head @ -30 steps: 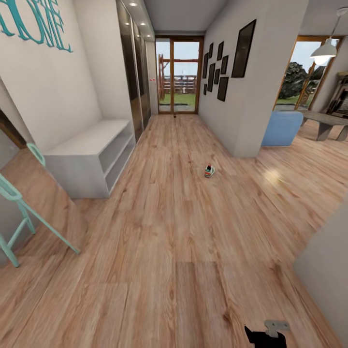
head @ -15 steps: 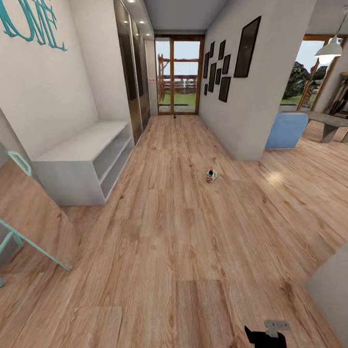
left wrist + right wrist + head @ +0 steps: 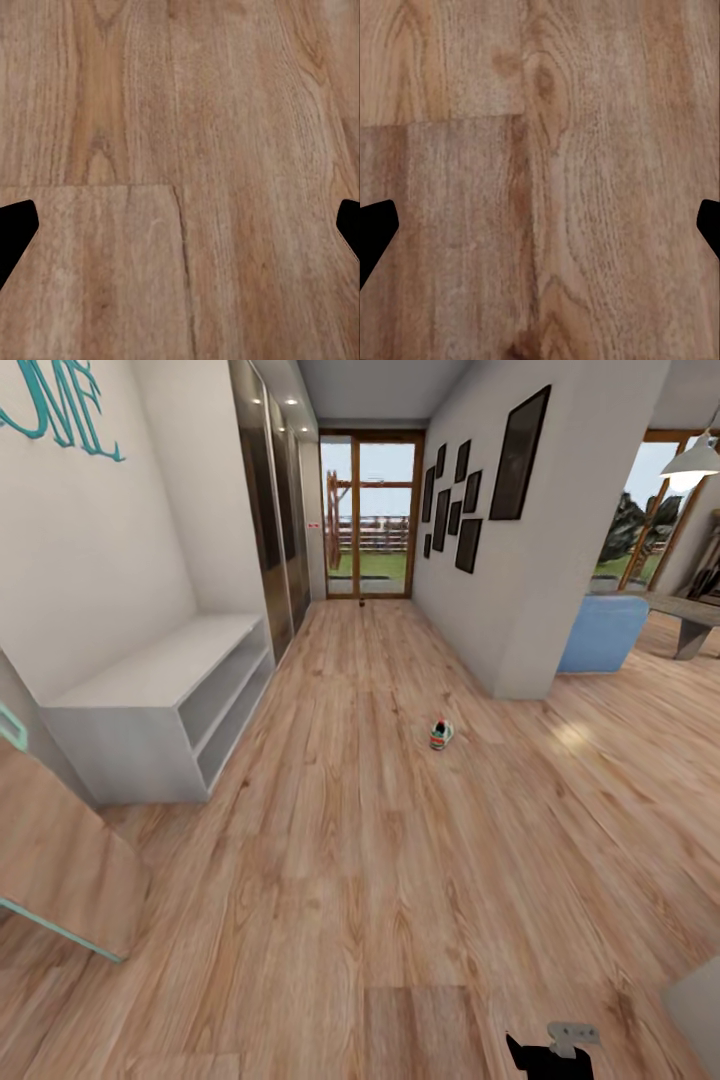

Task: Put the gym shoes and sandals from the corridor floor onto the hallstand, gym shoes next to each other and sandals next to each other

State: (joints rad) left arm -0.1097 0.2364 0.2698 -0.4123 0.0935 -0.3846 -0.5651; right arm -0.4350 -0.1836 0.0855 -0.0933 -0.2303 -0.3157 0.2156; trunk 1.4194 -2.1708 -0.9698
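One gym shoe sat alone on the corridor floor, roughly mid-hall, just out from the corner of the right-hand wall and well apart from the pale bench against the left wall. It looked white w/ green and red at the heel; too small to read laces or any label. No sandals could be made out; a tiny dark speck near the far glass door was too small to name.

Judgement on handling: a sneaker of this kind should be light, soft in the upper, stiffer at sole and heel, not fragile and not slippery. Best hold prob. across the heel counter or over the collar opening, pinching sidewall to sidewall; the toe would be a poor grip, and the laces too.

Writing: teal letters on the left wall, cropped by the frame edge, read "ME" at the visible end; the rest was cut off. This bench had a plain back and two open shelf rows, so likely the hallstand (shoe rack).

Left hand was spread wide, fingertips at the frame edges, nothing between them, plank flooring below. Right hand likewise spread and empty over bare planks. A dark bit of the robot peeked in low in the head view.
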